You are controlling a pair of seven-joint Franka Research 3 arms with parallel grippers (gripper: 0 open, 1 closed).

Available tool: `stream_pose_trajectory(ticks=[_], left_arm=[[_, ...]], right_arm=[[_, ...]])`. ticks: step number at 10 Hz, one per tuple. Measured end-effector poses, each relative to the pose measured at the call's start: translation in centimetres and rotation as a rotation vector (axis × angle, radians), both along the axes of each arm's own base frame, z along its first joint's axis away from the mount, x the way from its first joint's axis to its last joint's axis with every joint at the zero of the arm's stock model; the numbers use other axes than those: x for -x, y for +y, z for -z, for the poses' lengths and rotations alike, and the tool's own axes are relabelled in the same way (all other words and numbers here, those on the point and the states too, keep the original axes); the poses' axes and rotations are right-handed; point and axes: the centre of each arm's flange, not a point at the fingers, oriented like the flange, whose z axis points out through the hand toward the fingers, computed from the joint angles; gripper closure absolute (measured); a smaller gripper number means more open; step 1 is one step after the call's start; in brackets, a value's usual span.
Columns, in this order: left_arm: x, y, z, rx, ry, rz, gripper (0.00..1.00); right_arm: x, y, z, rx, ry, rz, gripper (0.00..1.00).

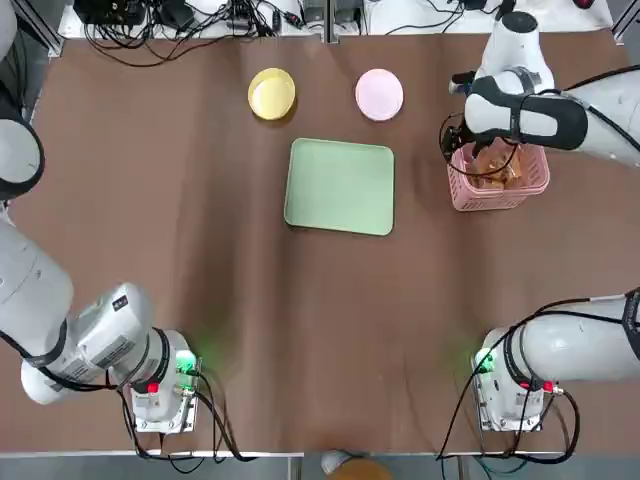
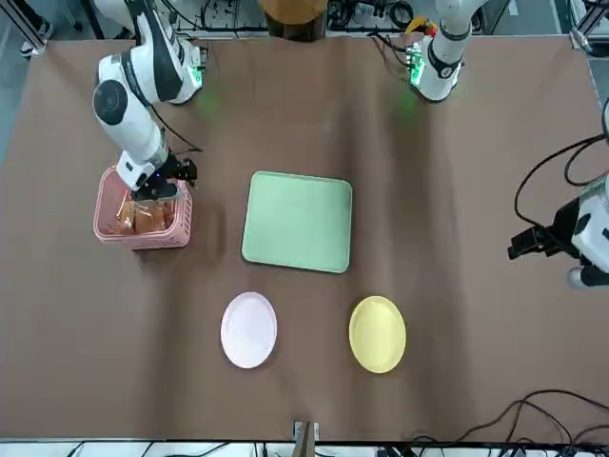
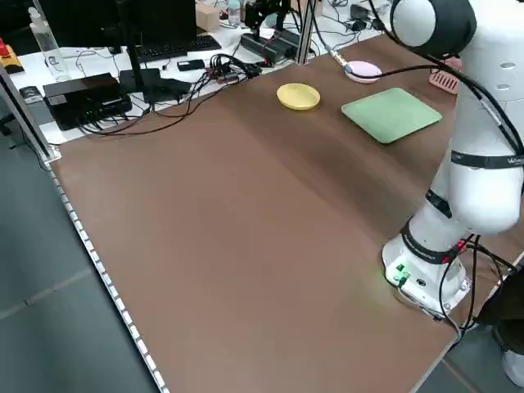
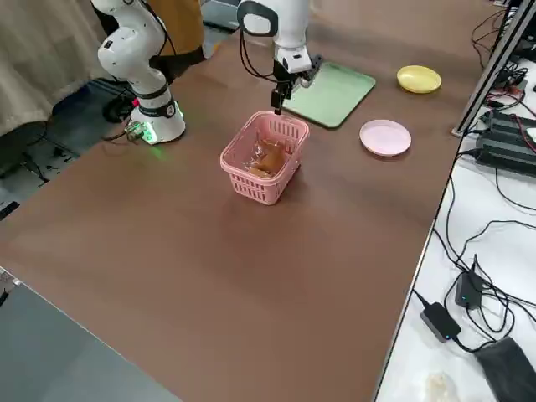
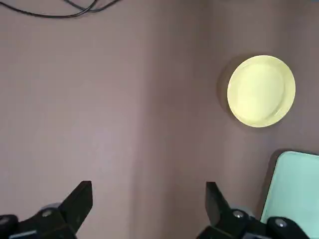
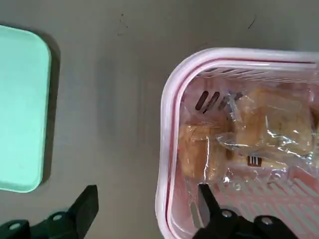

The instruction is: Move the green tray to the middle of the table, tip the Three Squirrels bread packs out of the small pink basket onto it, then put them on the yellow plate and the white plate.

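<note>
Brown table [image 1: 200, 250], bearing all items; flat pale mint-green rectangular tray [image 1: 340, 186] with low rim, lying near the table's middle, nothing on it; pink slatted plastic basket [image 1: 486, 178], upright, well to the robot's right of the tray, holding clear plastic packs of golden-brown bread [image 6: 249, 134]; round yellow dish [image 1: 271, 94] with raised rim, beyond the tray's far left corner; round flat white plate [image 1: 379, 94], beyond the tray's far right corner, apart from the dish; right gripper [image 6: 144, 206], fingers spread, straddling the basket's tray-side rim, one finger inside, one outside; left gripper [image 5: 147, 201], fingers spread and holding nothing, raised above bare table at the robot's left, near the dish.
</note>
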Motion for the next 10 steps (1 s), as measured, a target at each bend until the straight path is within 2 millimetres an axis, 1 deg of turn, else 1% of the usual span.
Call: stream_pose_trajectory(ticks=[1,3,4,6,8,10], left_arm=[[0.3,0.2,-0.8,-0.01,-0.007,-0.007,0.0],[0.7,1.8,-1.7,-0.021,-0.017,-0.034,0.0],[0.7,1.9,-1.6,-0.022,-0.016,-0.035,0.0],[0.7,1.4,-1.6,-0.021,-0.013,-0.028,0.0],[0.7,1.8,-1.5,-0.022,-0.012,-0.037,0.0],[0.7,2.5,-1.6,-0.023,-0.013,-0.048,0.0]], right_arm=[[-0.2,0.0,1.1,-0.001,0.005,0.001,0.11],[-0.6,0.0,3.0,-0.004,0.015,0.005,0.11],[-0.7,-0.1,3.8,-0.004,0.021,0.008,0.11],[-0.9,-0.3,4.7,-0.004,0.029,0.013,0.14],[-1.0,-0.9,5.2,-0.003,0.035,0.025,0.23],[-1.2,-1.3,5.6,-0.003,0.039,0.033,0.29]])
